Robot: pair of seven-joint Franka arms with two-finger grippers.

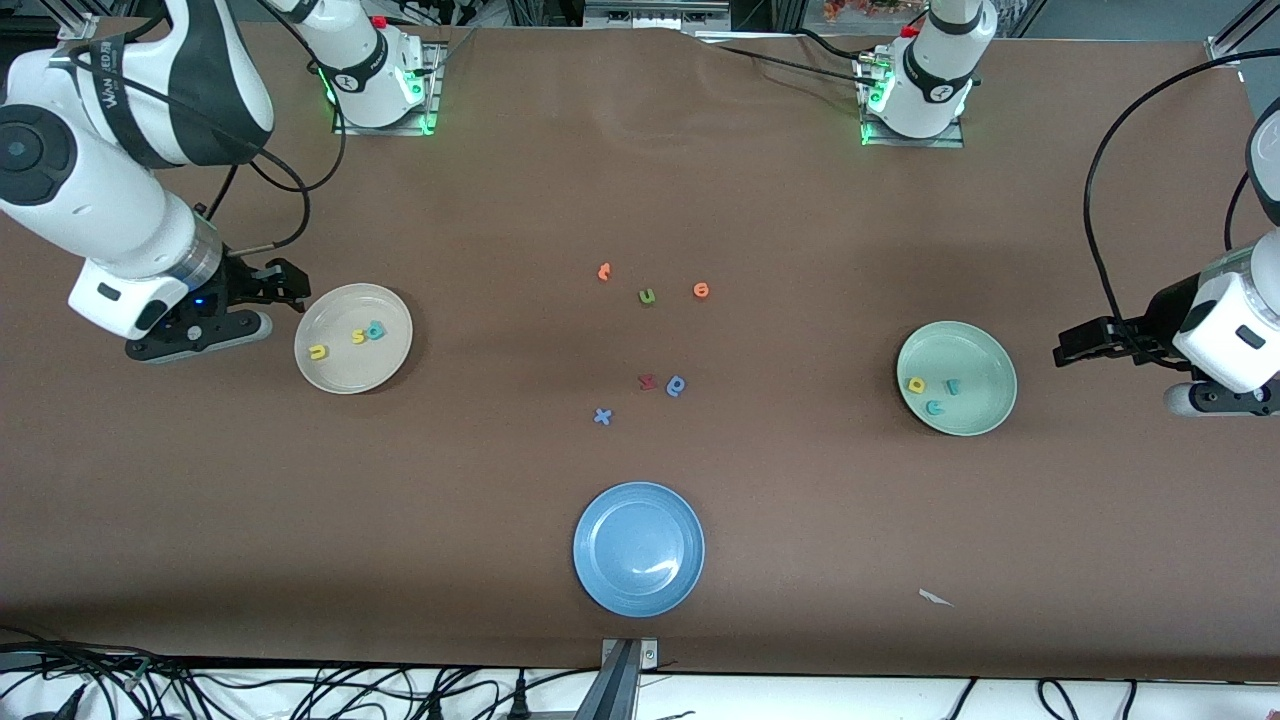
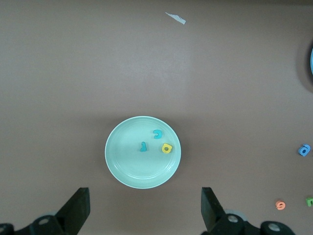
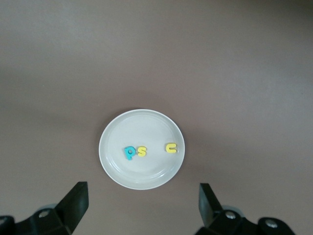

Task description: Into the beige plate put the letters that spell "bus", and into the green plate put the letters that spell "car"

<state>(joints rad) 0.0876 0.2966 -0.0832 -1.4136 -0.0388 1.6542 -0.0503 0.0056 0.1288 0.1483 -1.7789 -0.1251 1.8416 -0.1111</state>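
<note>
Front view: foam "bus" letters (image 1: 346, 340) in smooth round beige plate (image 1: 392, 367); "car" letters (image 1: 933, 392) in green plate (image 1: 990, 415). Left gripper (image 1: 1062, 355), right gripper (image 1: 296, 292): fingers spread wide, empty, beside plates.

Even overhead light is falling on the brown matte worktop (image 1: 640, 200), casting only soft shadows. A white glare streak is showing on the glossy round blue plate (image 1: 600, 520). Wrist views are looking slightly soft, perhaps dimmer toward their corners.

brown table (image 1: 640, 180), cables (image 1: 300, 690) along edge
</note>
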